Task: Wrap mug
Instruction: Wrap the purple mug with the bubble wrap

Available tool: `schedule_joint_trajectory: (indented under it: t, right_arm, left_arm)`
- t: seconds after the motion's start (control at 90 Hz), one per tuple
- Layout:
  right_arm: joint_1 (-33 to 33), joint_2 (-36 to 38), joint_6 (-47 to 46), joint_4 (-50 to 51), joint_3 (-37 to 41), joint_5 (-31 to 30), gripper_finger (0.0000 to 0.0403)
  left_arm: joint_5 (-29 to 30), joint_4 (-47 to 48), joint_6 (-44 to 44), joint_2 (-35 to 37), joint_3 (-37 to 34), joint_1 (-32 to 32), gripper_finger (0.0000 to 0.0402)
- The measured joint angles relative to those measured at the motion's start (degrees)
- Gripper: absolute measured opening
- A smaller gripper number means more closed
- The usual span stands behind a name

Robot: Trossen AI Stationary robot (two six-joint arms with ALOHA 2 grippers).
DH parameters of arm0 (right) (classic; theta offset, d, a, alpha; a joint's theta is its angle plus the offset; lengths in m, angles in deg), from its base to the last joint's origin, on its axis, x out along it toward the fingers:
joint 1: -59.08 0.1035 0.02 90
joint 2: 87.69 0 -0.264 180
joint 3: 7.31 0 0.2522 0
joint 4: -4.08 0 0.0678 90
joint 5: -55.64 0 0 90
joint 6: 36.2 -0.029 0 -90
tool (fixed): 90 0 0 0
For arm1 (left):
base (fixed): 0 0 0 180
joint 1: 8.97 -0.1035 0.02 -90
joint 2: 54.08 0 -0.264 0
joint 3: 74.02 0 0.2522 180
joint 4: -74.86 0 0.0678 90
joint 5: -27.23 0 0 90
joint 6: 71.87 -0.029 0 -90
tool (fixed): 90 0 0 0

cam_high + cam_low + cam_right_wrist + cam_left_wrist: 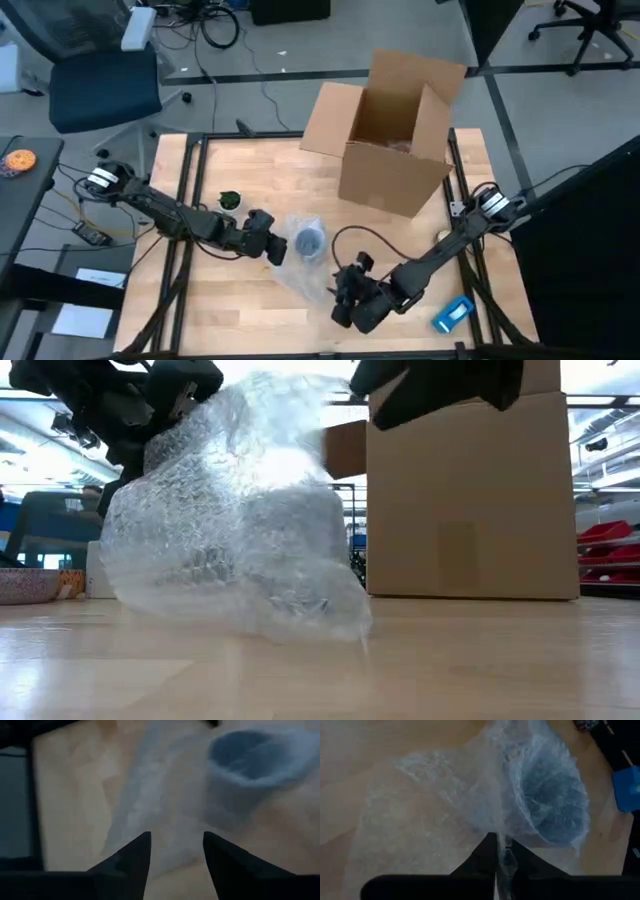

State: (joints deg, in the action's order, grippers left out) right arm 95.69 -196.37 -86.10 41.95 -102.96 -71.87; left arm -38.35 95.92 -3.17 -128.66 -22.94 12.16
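A grey-blue mug (pixel 310 241) stands on a sheet of clear bubble wrap (pixel 300 262) at the table's middle; the wrap is drawn up over its left side (pixel 240 530). My left gripper (pixel 276 252) is shut on the wrap beside the mug (pixel 550 800). My right gripper (pixel 342 305) hovers open near the front, its fingers (pixel 135 852) over the wrap's near edge (pixel 150 825), touching nothing; the mug (pixel 255 755) lies beyond them. My left gripper pinches a gathered fold of the bubble wrap (pixel 501 851) between its two fingers, coming in from the table's left. The wrap rises from the table and drapes over the mug's left side, with its lower part on the wood.
An open cardboard box (pixel 392 135) stands at the back right of the table. A small green object (pixel 229 200) lies behind my left arm, and a blue object (pixel 453 314) sits at the front right. Bare wood (pixel 230 310) stretches along the front left.
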Motion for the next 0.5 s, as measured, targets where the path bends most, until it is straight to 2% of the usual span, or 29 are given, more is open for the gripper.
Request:
schedule_joint_trajectory:
  t: [0.1,0.211,0.378,0.5]
  right_arm:
    - [-0.32,-0.47,2.53,-3.14,0.00,4.56,0.0157]
    - [-0.32,-0.46,2.98,-4.96,0.00,7.04,0.0159]
    - [-0.48,-0.40,2.19,-6.59,0.00,7.02,0.0162]
    - [-0.82,-0.40,3.89,-9.22,0.00,4.73,0.0162]
  left_arm:
    - [0.11,-0.27,-0.95,0.00,0.00,0.00,0.0000]
    - [0.07,-0.27,-0.95,0.00,0.00,0.00,0.0000]
    - [0.42,-0.23,-0.95,0.00,0.00,0.00,0.0000]
    - [0.73,-0.23,-0.95,0.00,0.00,0.00,0.0000]
